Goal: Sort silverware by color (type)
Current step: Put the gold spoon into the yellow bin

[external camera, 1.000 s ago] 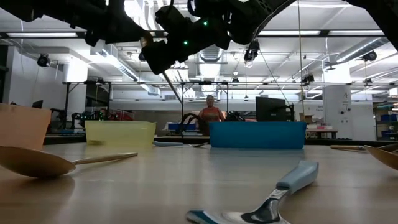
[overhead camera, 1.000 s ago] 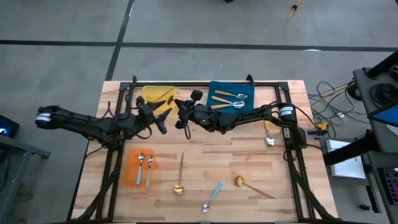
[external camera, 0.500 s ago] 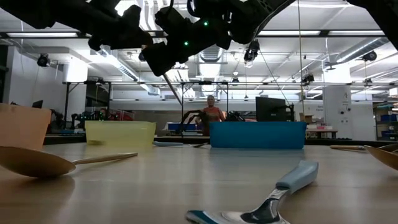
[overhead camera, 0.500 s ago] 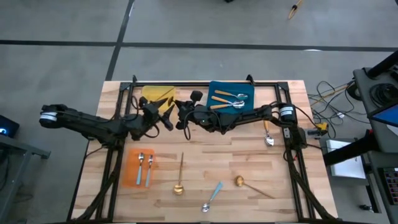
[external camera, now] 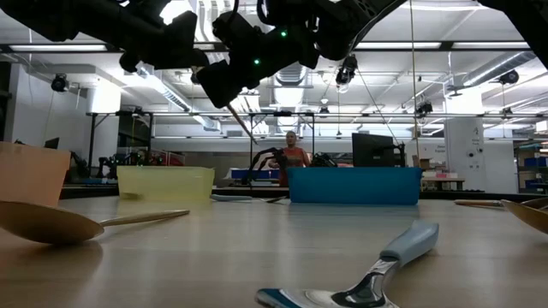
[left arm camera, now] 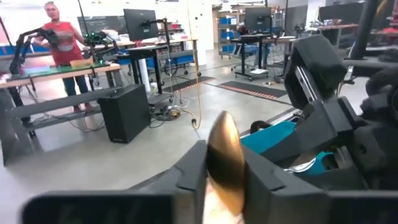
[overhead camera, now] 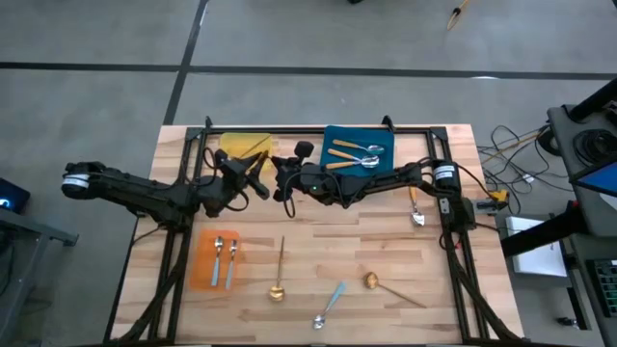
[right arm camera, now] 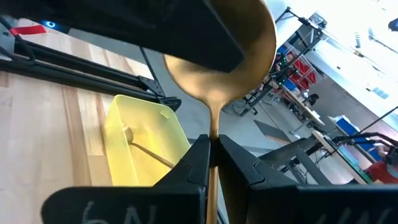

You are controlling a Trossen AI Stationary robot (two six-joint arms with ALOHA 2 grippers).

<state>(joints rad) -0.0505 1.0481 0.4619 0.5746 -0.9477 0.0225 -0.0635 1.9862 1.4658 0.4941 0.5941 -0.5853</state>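
Both grippers are being brought together mid-air beside the yellow tray, seen from above. Left gripper is being clamped round the gold spoon bowl in its wrist cam. Right gripper is being kept pinched on the handle.

A: You see a gold spoon over a yellow tray, on pale striped wood.

B: And you've a blue tray, an orange tray, a blue-handled spoon, and two gold ones on the table.
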